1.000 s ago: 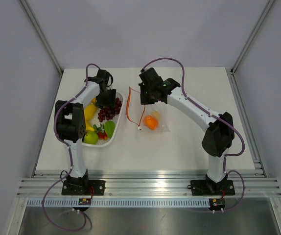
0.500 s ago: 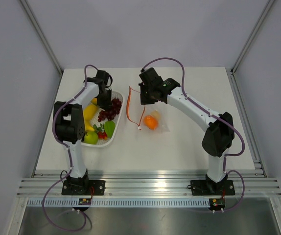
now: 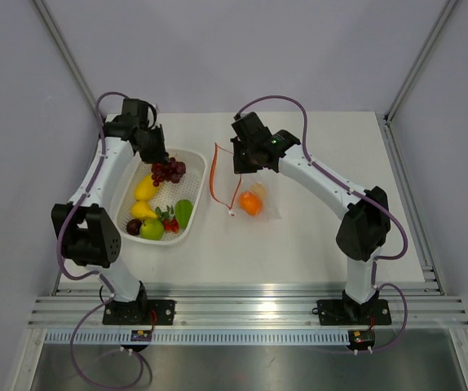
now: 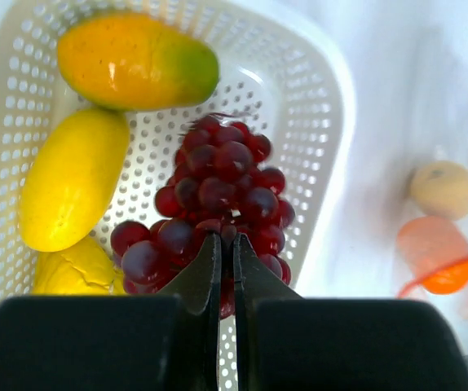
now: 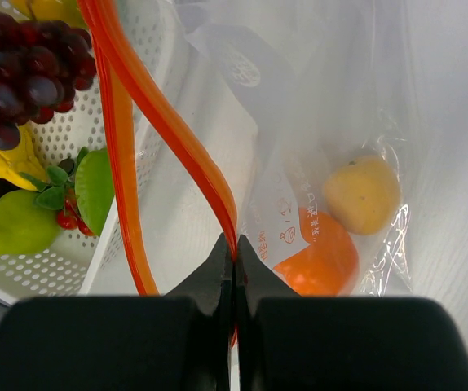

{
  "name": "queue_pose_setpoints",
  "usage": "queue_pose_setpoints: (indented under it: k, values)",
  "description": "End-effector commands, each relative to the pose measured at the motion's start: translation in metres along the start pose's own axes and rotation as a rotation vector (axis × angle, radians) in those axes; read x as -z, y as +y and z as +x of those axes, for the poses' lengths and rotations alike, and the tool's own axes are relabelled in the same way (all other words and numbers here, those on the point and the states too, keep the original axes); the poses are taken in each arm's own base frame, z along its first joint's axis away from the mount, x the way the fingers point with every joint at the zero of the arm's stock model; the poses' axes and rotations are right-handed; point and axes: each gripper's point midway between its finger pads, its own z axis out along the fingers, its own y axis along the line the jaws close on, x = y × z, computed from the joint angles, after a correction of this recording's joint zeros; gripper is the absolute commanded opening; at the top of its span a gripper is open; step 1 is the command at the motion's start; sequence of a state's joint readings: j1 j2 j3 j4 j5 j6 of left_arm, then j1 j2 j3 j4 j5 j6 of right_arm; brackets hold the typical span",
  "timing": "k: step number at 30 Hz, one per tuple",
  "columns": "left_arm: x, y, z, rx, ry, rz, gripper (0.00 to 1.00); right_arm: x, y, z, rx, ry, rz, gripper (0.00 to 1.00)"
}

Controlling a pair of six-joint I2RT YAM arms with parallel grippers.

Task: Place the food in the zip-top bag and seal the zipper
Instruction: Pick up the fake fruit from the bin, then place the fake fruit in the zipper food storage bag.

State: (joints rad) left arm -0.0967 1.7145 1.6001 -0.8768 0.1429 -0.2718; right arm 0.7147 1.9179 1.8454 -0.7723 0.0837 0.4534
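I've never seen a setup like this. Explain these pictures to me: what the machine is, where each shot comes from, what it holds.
Two robot arms are bolted at the near edge of a table. One picture looks down from above; the other two come from wrist cameras. On it: a white basket of fruit and a clear zip-top bag holding an orange and a yellow fruit. The left fingers pinch grapes; the right fingers pinch the bag's red-orange zipper.

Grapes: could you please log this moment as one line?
left fingers shut on grapes over basket | right fingers shut on zipper | zip-top bag holds orange
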Motion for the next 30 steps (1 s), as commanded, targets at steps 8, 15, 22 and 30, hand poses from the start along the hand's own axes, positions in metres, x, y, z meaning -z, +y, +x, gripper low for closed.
queue_pose_setpoints:
  k: [8,15,22,30]
  values:
    - [0.101,-0.061,-0.046,-0.016,-0.225,0.242,0.0,0.018,0.022,-0.02,-0.005,-0.072,-0.072,0.0]
    - [0.143,-0.1,-0.043,-0.036,-0.241,0.456,0.0,0.016,0.023,-0.021,-0.009,-0.072,-0.072,0.0]
    - [0.162,-0.124,-0.034,-0.056,-0.215,0.613,0.0,0.01,0.025,-0.021,-0.01,-0.063,-0.075,0.0]
    - [0.184,-0.144,-0.027,-0.069,-0.204,0.756,0.0,0.002,0.032,-0.028,-0.014,-0.062,-0.086,0.0]
